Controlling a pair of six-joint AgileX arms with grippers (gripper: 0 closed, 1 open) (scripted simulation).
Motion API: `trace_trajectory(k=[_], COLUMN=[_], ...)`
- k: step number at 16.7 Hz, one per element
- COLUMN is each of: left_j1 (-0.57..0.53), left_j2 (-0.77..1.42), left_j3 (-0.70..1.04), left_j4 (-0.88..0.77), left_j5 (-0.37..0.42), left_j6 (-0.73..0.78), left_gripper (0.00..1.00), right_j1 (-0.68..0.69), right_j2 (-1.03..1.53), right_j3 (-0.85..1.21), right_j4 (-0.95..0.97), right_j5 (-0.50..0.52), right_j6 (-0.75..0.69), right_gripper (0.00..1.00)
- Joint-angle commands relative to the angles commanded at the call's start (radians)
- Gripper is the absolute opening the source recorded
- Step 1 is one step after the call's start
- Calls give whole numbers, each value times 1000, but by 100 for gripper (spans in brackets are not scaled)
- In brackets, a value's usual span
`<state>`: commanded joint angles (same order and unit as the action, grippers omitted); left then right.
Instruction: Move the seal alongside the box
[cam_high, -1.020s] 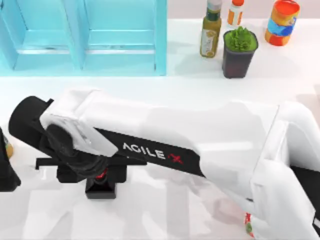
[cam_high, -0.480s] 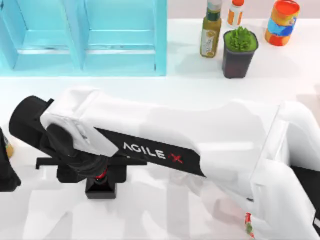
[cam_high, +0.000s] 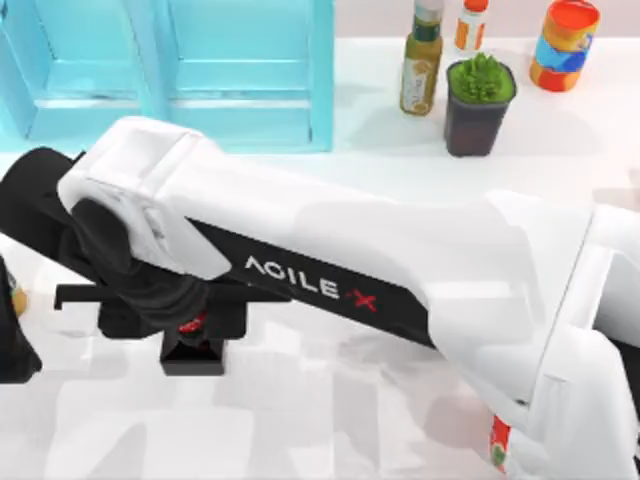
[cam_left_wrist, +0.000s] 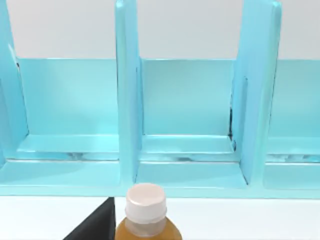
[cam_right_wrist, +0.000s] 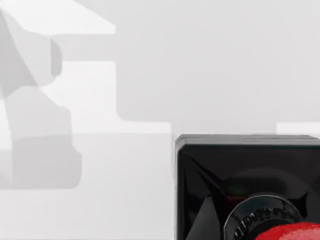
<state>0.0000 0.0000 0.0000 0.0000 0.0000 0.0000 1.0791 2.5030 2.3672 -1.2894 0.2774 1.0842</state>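
- The seal (cam_high: 193, 352) is being lifted off the left side of the white table (cam_high: 330, 420), its red knob under the right end effector (cam_high: 190, 325).
- That end effector is closed on the knob.
- The cyan shelf (cam_high: 180, 75) stands behind.
- The left end effector's state: cannot tell.

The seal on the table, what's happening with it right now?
The right arm reaches across to the table's left side, its hand lifting the seal, the small black-based stamp with a red knob. The box, a red planter, peeks out under that arm near the table's right front. The left arm sits parked at the left edge, facing the cyan shelf unit.
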Motion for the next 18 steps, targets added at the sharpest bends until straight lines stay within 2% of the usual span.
trace_trajectory(k=[7, 10, 14, 18], left_j1=[0, 0, 0, 0], left_j2=[0, 0, 0, 0], left_j3=[0, 0, 0, 0], left_j4=[0, 0, 0, 0], left_j5=[0, 0, 0, 0], left_j6=[0, 0, 0, 0], left_gripper=[100, 100, 100, 100], right_j1=[1, -32, -142, -305], right_j2=[3, -60, -266, -561], right_j3=[40, -11, -199, -494], right_j4=[-39, -34, -26, -26], right_j5=[-4, -14, -40, -75], right_j6=[0, -35, -145, -310], right_gripper=[0, 0, 0, 0])
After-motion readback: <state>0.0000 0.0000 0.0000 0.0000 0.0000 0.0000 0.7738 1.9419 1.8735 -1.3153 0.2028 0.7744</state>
